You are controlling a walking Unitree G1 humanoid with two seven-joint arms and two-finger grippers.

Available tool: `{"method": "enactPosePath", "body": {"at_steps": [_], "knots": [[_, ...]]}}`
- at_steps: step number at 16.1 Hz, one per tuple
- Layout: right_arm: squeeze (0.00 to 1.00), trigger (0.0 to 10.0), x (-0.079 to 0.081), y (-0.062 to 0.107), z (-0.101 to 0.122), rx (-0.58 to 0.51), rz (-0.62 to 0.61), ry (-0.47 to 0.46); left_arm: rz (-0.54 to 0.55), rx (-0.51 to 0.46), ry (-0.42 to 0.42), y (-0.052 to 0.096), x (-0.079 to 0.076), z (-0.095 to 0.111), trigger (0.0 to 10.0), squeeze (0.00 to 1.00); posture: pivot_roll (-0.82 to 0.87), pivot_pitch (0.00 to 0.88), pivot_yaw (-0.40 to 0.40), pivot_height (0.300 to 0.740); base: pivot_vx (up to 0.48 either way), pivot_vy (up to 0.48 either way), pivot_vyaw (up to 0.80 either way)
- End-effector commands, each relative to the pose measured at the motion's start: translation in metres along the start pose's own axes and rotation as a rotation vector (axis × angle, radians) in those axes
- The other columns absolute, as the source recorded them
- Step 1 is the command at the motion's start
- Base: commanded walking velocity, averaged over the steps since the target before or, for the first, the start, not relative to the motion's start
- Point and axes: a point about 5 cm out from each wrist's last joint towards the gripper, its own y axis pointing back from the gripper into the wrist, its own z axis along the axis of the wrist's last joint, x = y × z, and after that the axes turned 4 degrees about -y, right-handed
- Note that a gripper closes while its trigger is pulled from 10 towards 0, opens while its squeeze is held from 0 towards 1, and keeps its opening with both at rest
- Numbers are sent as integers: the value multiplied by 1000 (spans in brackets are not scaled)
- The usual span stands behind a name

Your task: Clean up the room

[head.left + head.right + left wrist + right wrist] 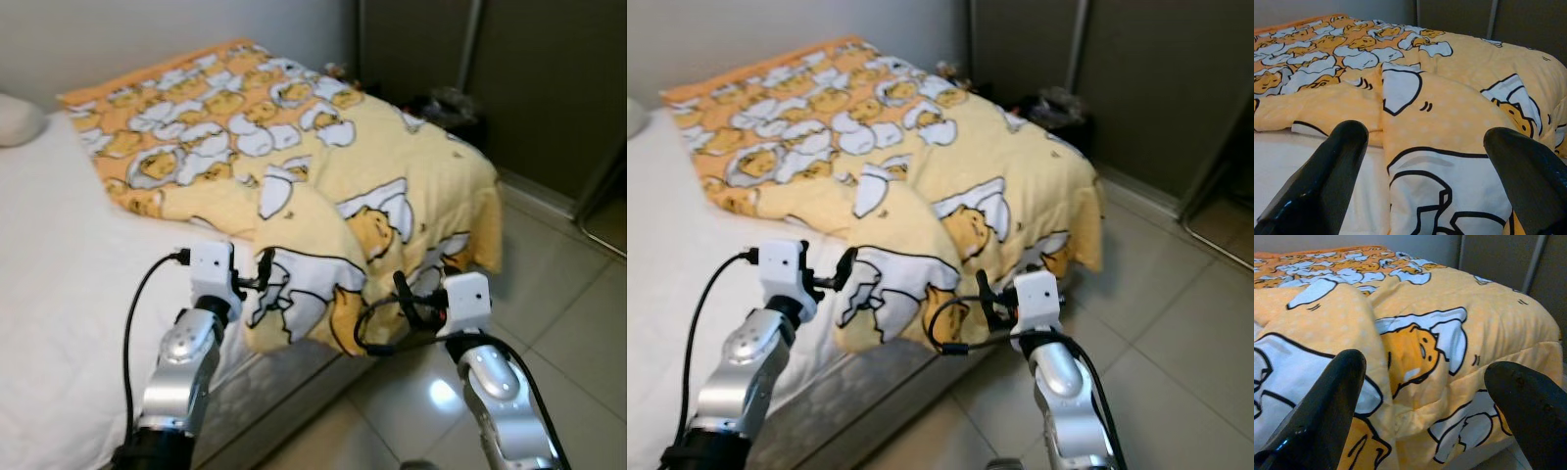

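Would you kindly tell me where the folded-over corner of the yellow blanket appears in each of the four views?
Left eye view: folded corner hangs over the bed edge, lower centre, between the left hand and right hand.
Right eye view: lower centre, again between both hands.
Left wrist view: centre to lower right, between the open black fingers.
Right wrist view: left side.
Shared landmark: the dark wardrobe doors behind the bed.

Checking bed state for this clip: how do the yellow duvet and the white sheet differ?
The yellow duvet is patterned with cartoon eggs; the white sheet is plain. The duvet lies rumpled, folded over and hanging off the bed's corner; the sheet lies flat. Both open pincers, left and right, face the duvet's fold.
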Motion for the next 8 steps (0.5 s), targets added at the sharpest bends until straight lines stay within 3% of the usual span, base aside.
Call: {"method": "enactPosePath", "body": {"at_steps": [1,3,8], "knots": [[271,10000,6,-1,3,-17,26,-6,17,4,-8,0,8,0,10000,0,-232,0,165,732,259,405,0],[275,10000,6,1,3,-10,51,-3,-17,-12,-43,1,3,2,10000,0,-231,0,161,732,0,409,0],[275,10000,11,10,-2,23,109,-12,-100,70,1,-1,-7,-10,10000,0,-219,0,148,732,0,0,0]]}}
